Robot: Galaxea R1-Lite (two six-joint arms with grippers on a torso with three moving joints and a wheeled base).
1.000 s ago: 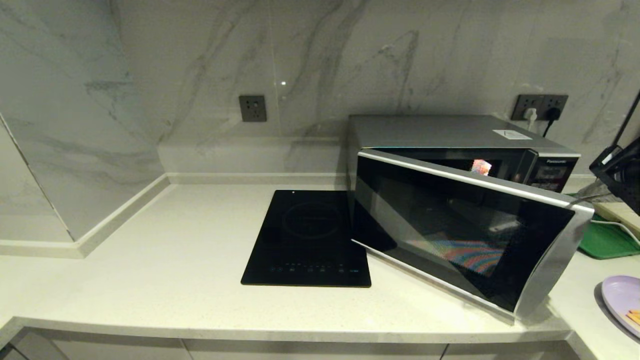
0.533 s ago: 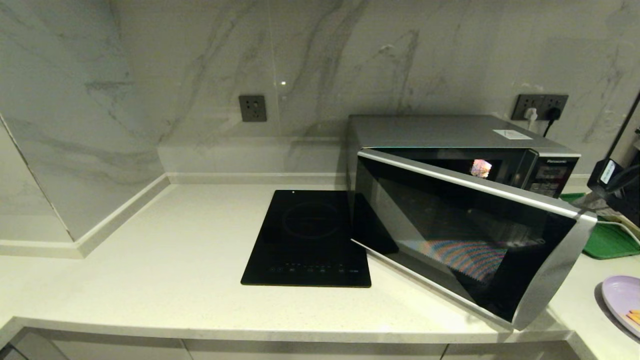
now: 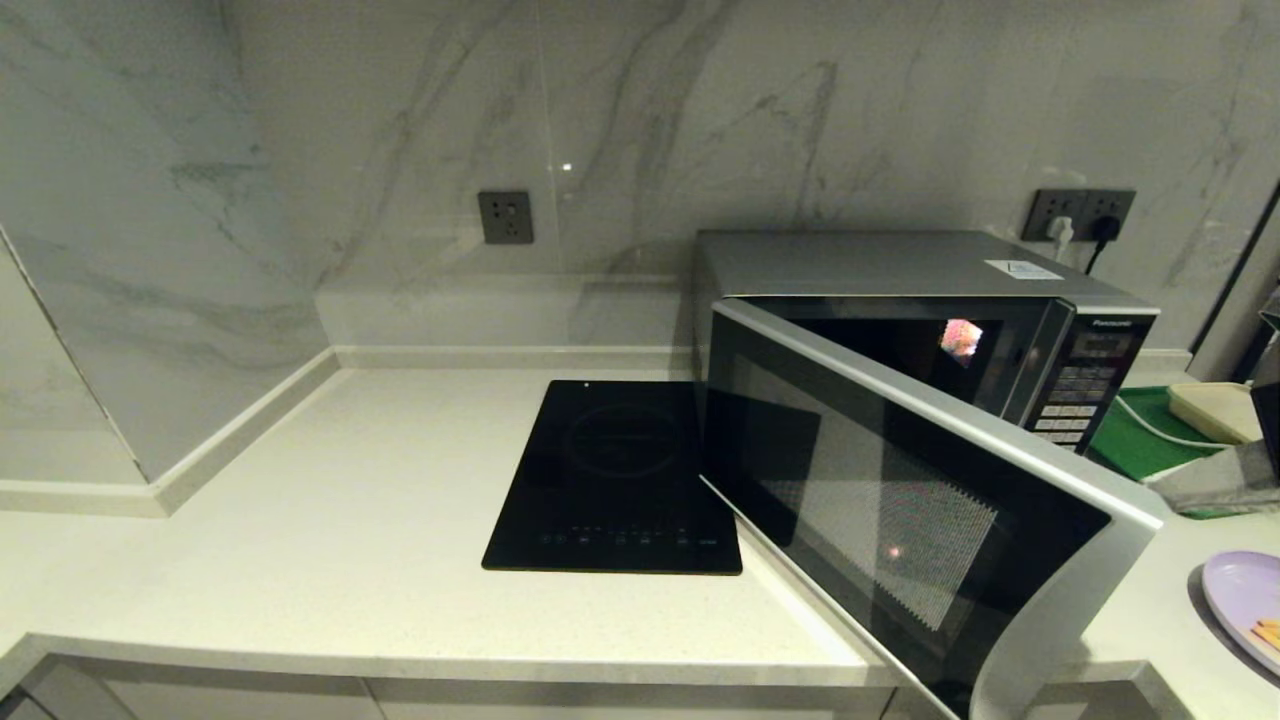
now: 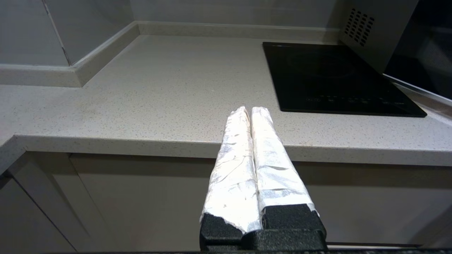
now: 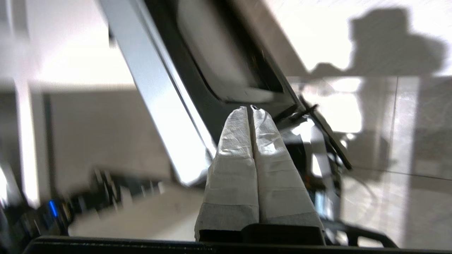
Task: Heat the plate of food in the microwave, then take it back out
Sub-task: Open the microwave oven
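Observation:
The silver microwave (image 3: 900, 262) stands at the back right of the counter. Its dark glass door (image 3: 900, 510) hangs wide open, swung out over the counter's front edge, and the button panel (image 3: 1075, 400) shows. The pale lavender plate of food (image 3: 1240, 595) lies on the counter at the far right, half cut off by the picture edge. My right gripper (image 3: 1170, 487) (image 5: 250, 107) is shut and empty, just right of the door's free edge (image 5: 159, 102); I cannot tell if it touches. My left gripper (image 4: 247, 109) is shut and parked before the counter front.
A flat black induction cooktop (image 3: 620, 480) lies left of the microwave, partly behind the open door. A green tray (image 3: 1130, 440) with a cream box (image 3: 1210, 412) and a white cable sits right of the microwave. Wall sockets (image 3: 1085, 212) are behind it.
The microwave door has swung much further open toward the counter front. My right gripper has moved toward the counter front, still beside the door's top corner.

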